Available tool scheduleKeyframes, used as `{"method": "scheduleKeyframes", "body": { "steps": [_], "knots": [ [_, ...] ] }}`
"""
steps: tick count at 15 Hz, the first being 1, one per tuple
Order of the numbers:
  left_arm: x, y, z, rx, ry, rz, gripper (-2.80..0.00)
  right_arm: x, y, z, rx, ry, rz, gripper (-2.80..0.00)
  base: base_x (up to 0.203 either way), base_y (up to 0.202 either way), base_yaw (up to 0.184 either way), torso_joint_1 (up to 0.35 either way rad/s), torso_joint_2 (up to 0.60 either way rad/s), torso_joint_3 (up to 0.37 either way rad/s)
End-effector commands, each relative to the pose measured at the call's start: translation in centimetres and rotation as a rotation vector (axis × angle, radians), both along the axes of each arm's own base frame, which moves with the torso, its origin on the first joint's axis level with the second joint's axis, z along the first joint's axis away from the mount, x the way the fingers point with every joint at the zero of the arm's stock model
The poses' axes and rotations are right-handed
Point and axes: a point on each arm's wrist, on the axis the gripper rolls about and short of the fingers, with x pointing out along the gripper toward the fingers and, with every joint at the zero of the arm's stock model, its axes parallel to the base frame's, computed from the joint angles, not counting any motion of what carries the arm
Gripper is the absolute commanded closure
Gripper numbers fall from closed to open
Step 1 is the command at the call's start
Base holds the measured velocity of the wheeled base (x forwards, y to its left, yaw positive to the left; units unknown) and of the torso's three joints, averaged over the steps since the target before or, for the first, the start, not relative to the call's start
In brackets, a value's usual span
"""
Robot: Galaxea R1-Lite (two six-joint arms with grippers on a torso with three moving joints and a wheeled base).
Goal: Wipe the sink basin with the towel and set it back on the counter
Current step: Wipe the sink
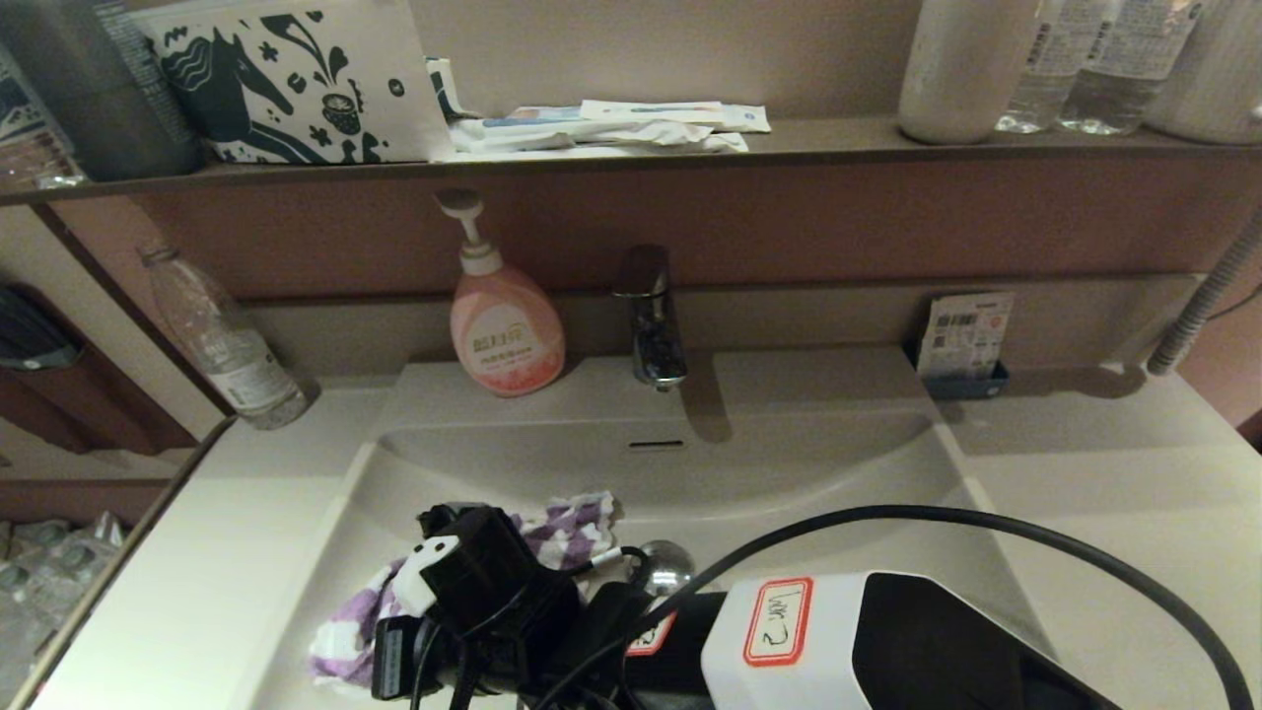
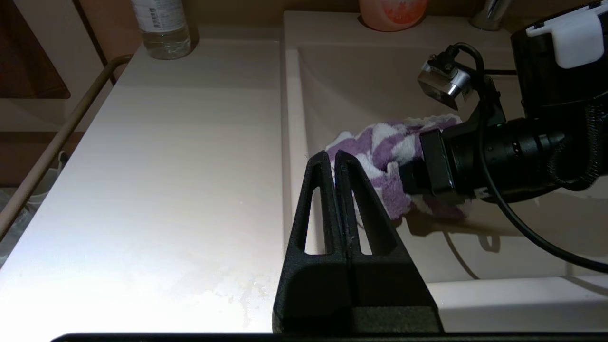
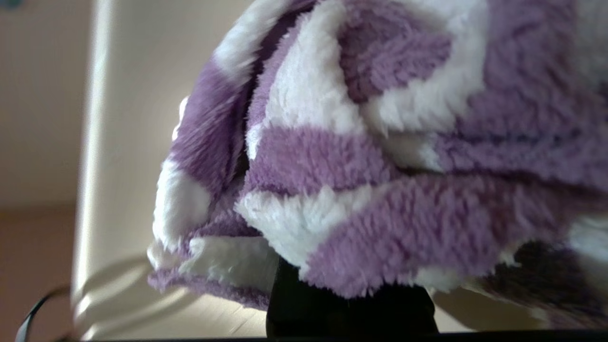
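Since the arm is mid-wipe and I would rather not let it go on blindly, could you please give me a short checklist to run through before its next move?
1. Towel down in the sink basin, not on the counter: ok.
2. Right gripper at the towel, low in the basin: ok.
3. Firm grip on the towel: cannot tell, cloth covers the fingers.
4. Left gripper shut, held back in front of the basin, well short of the towel: ok.
5. Soap bottle and faucet at the back rim, apart from the towel: ok.
6. Drain plug beside the towel, uncovered: ok.
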Motion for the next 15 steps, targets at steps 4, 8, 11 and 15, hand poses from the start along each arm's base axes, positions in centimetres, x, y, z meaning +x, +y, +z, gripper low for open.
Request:
{"method": "scheduleKeyframes", "body": {
  "steps": [4, 8, 11, 15],
  "knots": [
    [0.0, 0.0, 0.0, -0.001, 0.0, 0.0, 0.0, 3.7, -2.7, 1.5, -0.023, -0.054, -0.128, 0.0, 0.0, 0.0, 0.0, 0.0, 0.0, 0.0],
    [0.0, 0.0, 0.0, -0.001, 0.0, 0.0, 0.0, 6.1, -5.0, 1.5, -0.117, -0.087, -0.306, 0.0, 0.0, 0.0, 0.0, 0.0, 0.0, 0.0],
    [0.0, 0.0, 0.0, -0.001, -0.001, 0.0, 0.0, 6.9, -7.1, 1.8, -0.16, -0.088, -0.344, 0.0, 0.0, 0.0, 0.0, 0.0, 0.0, 0.0],
    [0.0, 0.0, 0.0, -0.001, -0.001, 0.0, 0.0, 4.8, -5.7, 1.8, -0.144, -0.073, -0.27, 0.0, 0.0, 0.0, 0.0, 0.0, 0.0, 0.0]
  ]
}}
